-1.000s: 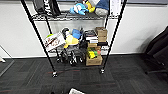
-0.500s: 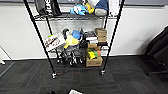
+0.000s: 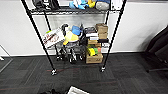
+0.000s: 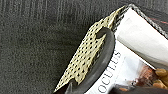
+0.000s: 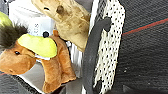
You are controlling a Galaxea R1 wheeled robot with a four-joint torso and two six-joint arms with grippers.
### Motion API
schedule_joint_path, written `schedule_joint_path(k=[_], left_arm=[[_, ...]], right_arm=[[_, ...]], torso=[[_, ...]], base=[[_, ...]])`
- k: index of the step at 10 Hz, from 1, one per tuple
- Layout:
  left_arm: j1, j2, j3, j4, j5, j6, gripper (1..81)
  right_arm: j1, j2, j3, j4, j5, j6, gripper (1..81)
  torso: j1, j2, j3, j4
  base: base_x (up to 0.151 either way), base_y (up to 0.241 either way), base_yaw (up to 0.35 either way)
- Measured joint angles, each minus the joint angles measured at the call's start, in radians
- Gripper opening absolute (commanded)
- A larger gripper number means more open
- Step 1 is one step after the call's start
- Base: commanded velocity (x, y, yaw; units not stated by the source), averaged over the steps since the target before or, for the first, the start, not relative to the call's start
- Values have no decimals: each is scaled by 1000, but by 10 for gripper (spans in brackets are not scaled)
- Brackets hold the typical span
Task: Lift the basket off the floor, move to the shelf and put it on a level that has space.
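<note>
The shelf (image 3: 37, 32), a black wire rack on castors, stands straight ahead against a white wall. Its upper level (image 3: 67, 11) and the tiers below are crowded with bags, boxes and toys. A white corner of the basket (image 3: 76, 90) shows at the bottom edge of the head view, over the floor (image 3: 130, 75). The left wrist view looks along the basket's cream woven side (image 4: 85, 57) and one dark loop handle (image 4: 105, 57), with white lining and a printed box inside. The right wrist view has the other woven side (image 5: 110, 50) and handle (image 5: 91, 50), with plush toys (image 5: 22, 57) inside.
A dark chair or bag (image 3: 158, 50) stands at the right by the wall. A thin metal frame (image 3: 5, 57) leans at the far left. Cardboard boxes (image 3: 94, 58) stand on the right of the rack's low tier. Open carpet lies between me and the rack.
The whole head picture has shifted a little and the rack's upper tier sits higher in it, so the camera has moved. The basket's corner stays at the bottom edge.
</note>
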Motion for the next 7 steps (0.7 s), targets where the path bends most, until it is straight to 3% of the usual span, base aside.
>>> schedule_joint_path(k=[4,7], left_arm=[[-14,4,-1,1,-89,1,811],[-28,52,-46,46,-105,3,811]], right_arm=[[19,19,0,19,44,0,811],[19,37,-48,30,62,0,811]], torso=[[0,0,0,0],[0,0,0,0]], base=[[0,0,0],[0,0,0]])
